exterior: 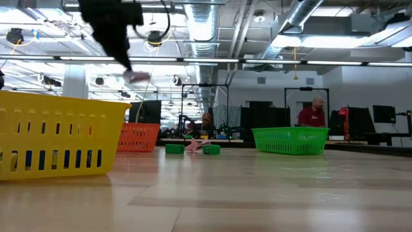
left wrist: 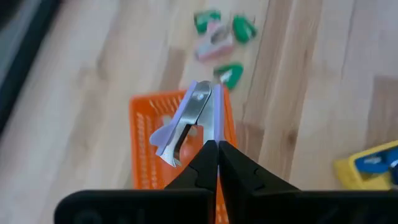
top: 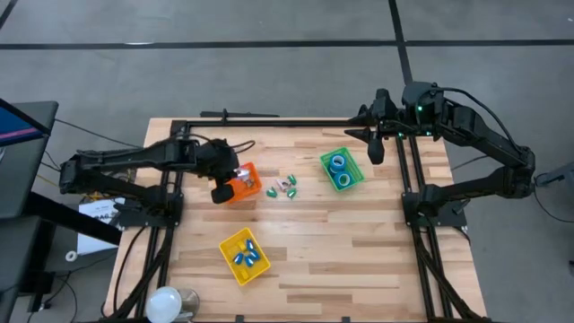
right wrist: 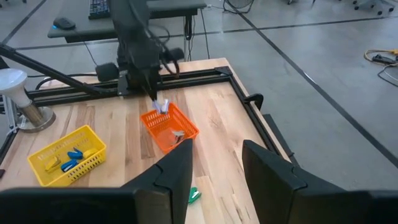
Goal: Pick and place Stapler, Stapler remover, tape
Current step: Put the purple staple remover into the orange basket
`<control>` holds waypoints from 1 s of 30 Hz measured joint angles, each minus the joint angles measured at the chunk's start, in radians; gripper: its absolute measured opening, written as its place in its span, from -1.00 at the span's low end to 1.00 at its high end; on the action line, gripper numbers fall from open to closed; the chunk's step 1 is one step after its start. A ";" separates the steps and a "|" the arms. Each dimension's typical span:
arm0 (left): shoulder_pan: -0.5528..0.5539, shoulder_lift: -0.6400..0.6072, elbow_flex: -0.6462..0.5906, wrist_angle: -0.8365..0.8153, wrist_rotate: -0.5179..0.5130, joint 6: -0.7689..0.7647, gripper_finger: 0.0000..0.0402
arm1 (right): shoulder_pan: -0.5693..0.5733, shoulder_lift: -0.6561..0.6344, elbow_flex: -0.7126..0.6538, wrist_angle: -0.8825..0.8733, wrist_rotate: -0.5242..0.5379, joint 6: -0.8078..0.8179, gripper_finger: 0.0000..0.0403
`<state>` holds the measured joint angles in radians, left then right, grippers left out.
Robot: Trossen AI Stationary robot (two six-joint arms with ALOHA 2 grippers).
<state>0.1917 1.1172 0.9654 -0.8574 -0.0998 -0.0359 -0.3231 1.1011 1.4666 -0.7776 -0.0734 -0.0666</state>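
My left gripper [top: 231, 182] is shut on a lavender staple remover [left wrist: 186, 118] just above the orange bin [top: 244, 185]. Several green staplers and a pink staple remover [top: 282, 187] lie loose on the table right of that bin. Blue staplers [top: 247, 255] lie in the yellow bin [top: 244, 257] near the front. Blue tape rolls [top: 339, 170] lie in the green bin [top: 342, 169] at the back right. Just beyond the green bin, my right gripper [right wrist: 217, 174] is raised and open, with nothing between its fingers. My left gripper pinches one lavender wing of the staple remover [left wrist: 217, 121] between its two fingers, at their free ends. The fingers slant down from the table's left side. The remover sticks out beyond the fingertips, its metal claws [left wrist: 194, 112] showing, lifted clear over the orange bin.
A white lamp-like object [top: 166, 303] stands at the table's front left corner. Black frame rails [top: 413, 179] run along the left, right and far sides. Bare wood lies between the three bins. People sit in the room beyond the table.
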 joint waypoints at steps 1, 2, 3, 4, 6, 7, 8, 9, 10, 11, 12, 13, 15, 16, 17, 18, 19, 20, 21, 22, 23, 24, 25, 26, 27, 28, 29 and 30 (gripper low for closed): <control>-0.001 0.000 -0.022 0.004 0.003 -0.005 -0.99 | 0.000 0.000 0.000 0.000 0.000 0.000 -0.35; -0.002 0.000 -0.044 0.005 0.003 -0.007 -0.99 | 0.001 0.000 0.000 0.000 0.000 0.000 -0.35; -0.002 0.000 -0.066 0.007 0.003 -0.007 -0.99 | 0.001 0.000 0.000 0.000 0.000 -0.001 -0.35; -0.002 0.000 -0.087 0.009 0.003 -0.007 -0.99 | 0.001 0.000 0.000 0.000 0.000 -0.001 -0.35; 0.000 0.000 -0.127 0.019 0.003 -0.007 -0.99 | 0.001 0.000 0.000 0.000 0.000 -0.002 -0.35; 0.000 0.000 -0.144 0.022 0.003 -0.007 -0.99 | 0.001 0.000 0.000 0.000 0.000 -0.003 -0.35; 0.000 0.000 -0.158 0.023 0.003 -0.007 -0.99 | 0.001 0.000 0.000 0.000 0.000 -0.003 -0.35; 0.000 0.000 -0.172 0.026 0.003 -0.007 -0.99 | 0.001 0.000 0.000 0.000 0.000 -0.003 -0.35; 0.000 0.000 -0.184 0.030 0.003 -0.007 -0.99 | 0.001 0.000 0.000 0.000 0.000 -0.003 -0.35; 0.000 0.000 -0.196 0.031 0.003 -0.007 -0.99 | 0.001 0.000 0.000 0.000 0.000 -0.003 -0.35; 0.000 0.000 -0.207 0.032 0.003 -0.007 -0.99 | 0.001 0.000 0.000 0.000 0.000 -0.003 -0.35; 0.000 0.000 -0.218 0.034 0.003 -0.007 -0.99 | 0.001 0.000 0.000 0.000 0.000 -0.003 -0.35; 0.000 0.000 -0.230 0.037 0.003 -0.007 -0.99 | 0.001 0.000 0.000 0.000 0.000 -0.003 -0.35; 0.000 0.000 -0.233 0.040 0.003 -0.007 -0.99 | 0.001 0.000 0.000 0.000 0.000 -0.003 -0.35; 0.000 0.000 -0.233 0.045 0.003 -0.007 -0.99 | 0.001 0.000 0.000 0.000 0.000 -0.003 -0.35; 0.000 0.000 -0.233 0.051 0.003 -0.007 -0.99 | 0.001 0.000 0.000 0.000 0.000 -0.003 -0.35; 0.000 0.000 -0.233 0.053 0.003 -0.007 -0.99 | 0.001 0.000 0.000 0.000 0.000 -0.001 -0.35; 0.000 0.000 -0.233 0.053 0.003 -0.006 -0.99 | 0.001 0.000 0.000 0.000 0.000 0.002 -0.35; 0.000 0.000 -0.233 0.056 0.003 0.000 -0.98 | 0.001 0.000 0.000 0.000 0.000 0.004 -0.35; 0.000 0.000 -0.233 0.059 0.003 0.003 -0.98 | 0.001 0.000 0.000 0.000 0.000 0.004 -0.35; 0.000 0.000 -0.233 0.060 0.003 0.004 -0.97 | 0.001 0.000 0.000 0.000 0.000 0.004 -0.35; 0.000 0.000 -0.233 0.060 0.003 0.004 -0.96 | 0.001 0.000 0.000 0.000 0.000 0.005 -0.35; 0.000 0.000 -0.233 0.060 0.003 0.004 -0.95 | 0.001 0.000 0.000 0.000 0.000 0.005 -0.35; 0.000 0.000 -0.233 0.060 0.003 0.004 -0.95 | 0.001 0.000 0.000 0.000 0.000 0.005 -0.35; 0.000 0.000 -0.233 0.060 0.003 0.004 -0.94 | 0.001 0.000 0.000 0.000 0.000 0.005 -0.35; 0.000 0.000 -0.233 0.060 0.003 0.005 -0.93 | 0.001 0.000 0.000 0.000 0.000 0.005 -0.35; 0.000 0.000 -0.233 0.061 0.003 0.005 -0.91 | 0.001 0.000 0.000 0.000 0.000 0.006 -0.35; 0.000 0.000 -0.233 0.061 0.003 0.005 -0.89 | 0.001 0.000 0.000 0.000 0.000 0.007 -0.35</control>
<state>0.1921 1.1172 0.7322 -0.7959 -0.0967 -0.0311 -0.3222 1.1011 1.4666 -0.7776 -0.0738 -0.0596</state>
